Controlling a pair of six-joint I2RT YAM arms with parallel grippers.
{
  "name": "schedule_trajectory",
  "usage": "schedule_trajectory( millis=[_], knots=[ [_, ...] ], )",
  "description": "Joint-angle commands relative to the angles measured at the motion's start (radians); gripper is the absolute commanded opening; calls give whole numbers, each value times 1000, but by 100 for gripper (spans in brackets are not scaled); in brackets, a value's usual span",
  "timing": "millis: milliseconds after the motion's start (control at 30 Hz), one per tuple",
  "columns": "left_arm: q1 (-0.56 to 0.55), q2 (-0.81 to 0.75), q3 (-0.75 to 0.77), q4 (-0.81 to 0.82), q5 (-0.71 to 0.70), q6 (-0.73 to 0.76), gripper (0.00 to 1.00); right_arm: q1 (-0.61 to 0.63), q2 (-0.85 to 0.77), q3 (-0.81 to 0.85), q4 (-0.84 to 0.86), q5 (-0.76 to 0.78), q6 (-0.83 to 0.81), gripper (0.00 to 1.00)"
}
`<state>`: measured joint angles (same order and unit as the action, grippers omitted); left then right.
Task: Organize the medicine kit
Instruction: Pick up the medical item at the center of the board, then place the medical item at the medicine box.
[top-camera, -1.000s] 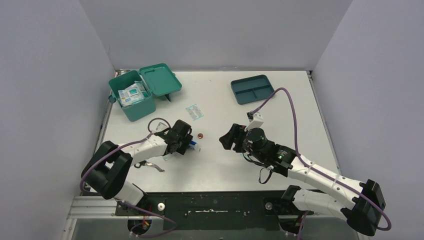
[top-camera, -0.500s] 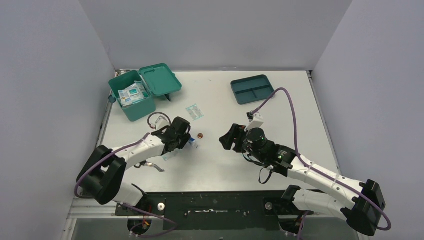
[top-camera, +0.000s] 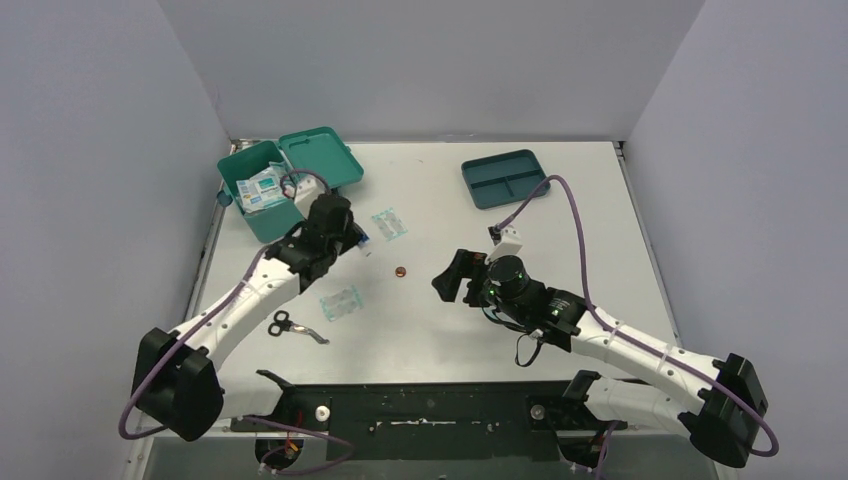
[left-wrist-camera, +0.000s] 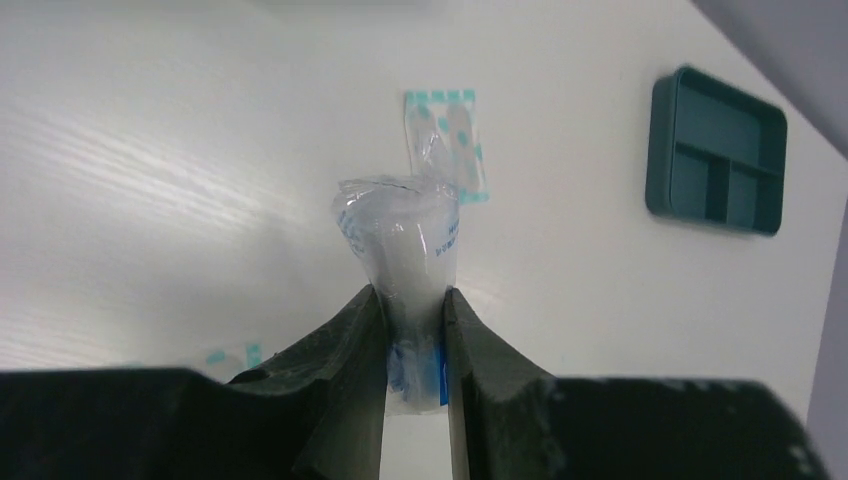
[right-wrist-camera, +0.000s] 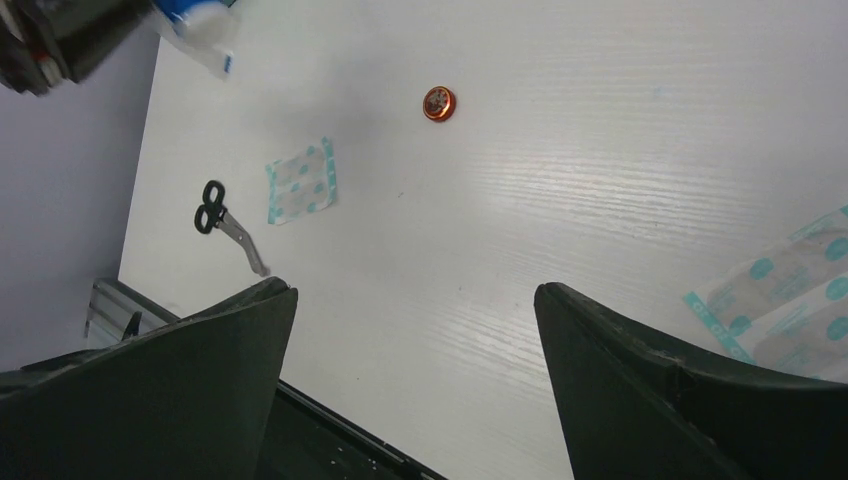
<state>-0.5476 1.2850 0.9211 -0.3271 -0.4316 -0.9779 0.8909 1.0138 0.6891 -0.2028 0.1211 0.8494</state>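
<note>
Medicine kit (top-camera: 322, 158): one; flat packets (top-camera: 341, 302) two, pouch (left-wrist-camera: 400, 250) one.

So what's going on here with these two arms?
They are tidying a medicine kit, which stands open. The left gripper pinches a small clear-wrapped packet close beside it. The right gripper hangs open over the table near an orange disc. Scissors and plaster packets lie loose.

The table (top-camera: 560, 330) bears the medicine kit (top-camera: 322, 160), divided tray (top-camera: 505, 178), two plaster packets (top-camera: 389, 223), scissors (top-camera: 293, 326), orange disc (top-camera: 400, 271).
</note>
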Motion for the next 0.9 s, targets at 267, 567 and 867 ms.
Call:
schedule_trajectory(
  millis=[267,567,867],
  knots=[
    [573,111,385,-160,332,602,20,6,36,51,18,-9,-13,100],
    [734,347,581,-132,390,648,21,6,66,107,-42,25,-36,100],
    [752,567,783,-219,300,703,20,1,61,86,-21,33,-33,100]
  ],
)
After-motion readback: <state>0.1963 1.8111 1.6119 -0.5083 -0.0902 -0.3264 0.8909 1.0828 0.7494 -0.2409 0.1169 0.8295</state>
